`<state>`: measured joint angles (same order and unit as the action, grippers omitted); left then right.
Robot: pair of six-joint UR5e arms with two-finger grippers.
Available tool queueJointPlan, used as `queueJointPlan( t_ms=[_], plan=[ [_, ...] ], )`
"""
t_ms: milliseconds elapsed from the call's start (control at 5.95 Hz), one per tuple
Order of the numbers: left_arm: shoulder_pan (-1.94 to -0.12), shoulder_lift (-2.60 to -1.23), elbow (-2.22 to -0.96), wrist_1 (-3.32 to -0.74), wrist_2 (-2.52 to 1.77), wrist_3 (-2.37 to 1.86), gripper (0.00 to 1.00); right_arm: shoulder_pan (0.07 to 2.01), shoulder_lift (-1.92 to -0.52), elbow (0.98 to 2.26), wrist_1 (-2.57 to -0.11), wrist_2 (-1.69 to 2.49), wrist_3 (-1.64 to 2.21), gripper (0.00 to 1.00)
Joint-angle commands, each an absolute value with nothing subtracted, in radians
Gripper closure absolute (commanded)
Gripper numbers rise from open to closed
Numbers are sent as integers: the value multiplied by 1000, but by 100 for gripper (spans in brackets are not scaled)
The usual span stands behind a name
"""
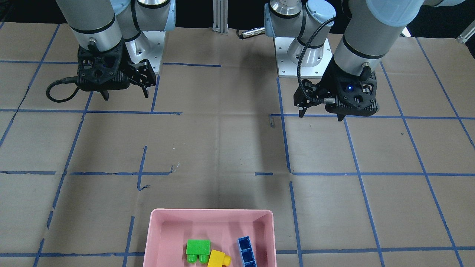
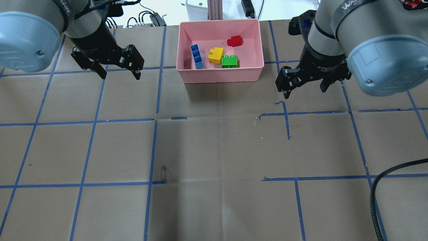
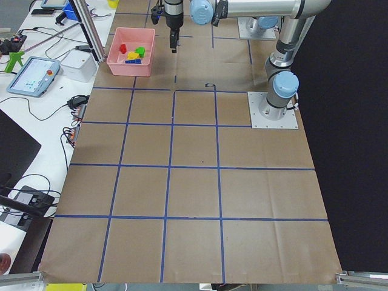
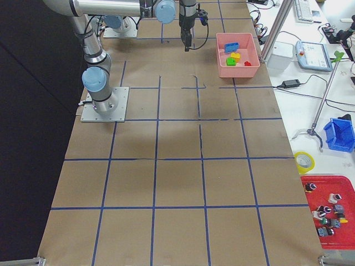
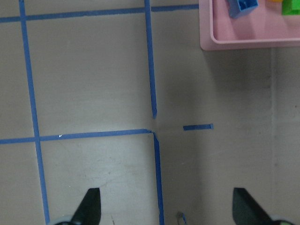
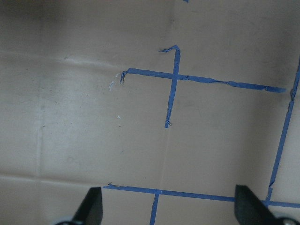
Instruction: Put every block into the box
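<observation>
Now the left gripper (image 2: pixel 120 75) and the right gripper (image 2: pixel 305 90) both hang spread wide and empty. Between them, a little ahead of both, sits the shallow pink plastic tray (image 2: pixel 219 75). It holds the green two-stud brick (image 2: pixel 229 61), yellow two-stud brick (image 2: pixel 216 55), blue three-stud brick (image 2: pixel 196 57) and small red brick (image 2: pixel 234 41).

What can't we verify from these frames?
- Red block: cut off by the bottom edge in the front-facing view; clear only overhead.
- Box: its operator-side wall lies below the front-facing frame.
- Left wrist view: only a box corner shows, and the blue block is cropped by the top edge.
- Side views: stud counts are too small to read.
- Right wrist view: no box, only table.
</observation>
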<state>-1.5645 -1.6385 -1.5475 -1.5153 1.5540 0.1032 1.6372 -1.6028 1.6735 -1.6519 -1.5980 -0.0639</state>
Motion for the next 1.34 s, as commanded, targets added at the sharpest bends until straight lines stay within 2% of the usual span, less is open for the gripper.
queueJointPlan(
  t_ms=[0,1176],
  plan=[
    [-1568,-1606,-1546,-1529,1546,130,0,1641,-1638,1664,-1649,-1597,-61,0],
    [-1557,-1605,-1516,-1497,1555,201,0,1643,-1628,1651,-1677,-1591,-66,0]
  ],
)
